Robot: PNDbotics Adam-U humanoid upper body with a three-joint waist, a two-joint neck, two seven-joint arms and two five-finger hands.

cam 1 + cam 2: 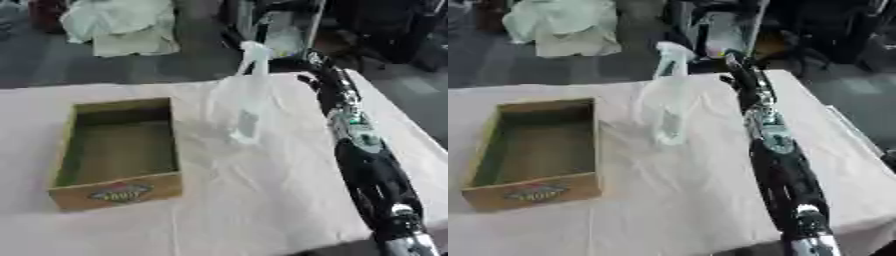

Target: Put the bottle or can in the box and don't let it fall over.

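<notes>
A: Clear spray bottle [246, 100] upright mid-tabletop, toward the far edge, just right of the open wooden box [118, 152].

B: Right hand [737, 67]?

A: Beside the bottle's top at the far edge; can't tell its fingers or whether it touches. Box holds nothing.

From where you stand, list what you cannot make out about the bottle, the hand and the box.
- Right hand: blurred in both eye views; dark against the dark background, so its fingers and any contact with the spray bottle cannot be told.
- Spray bottle: clear and smeared; fill level and whether its base rests on the table are unclear.
- Box: the front label is unreadable.
- Left hand: in neither view.
</notes>
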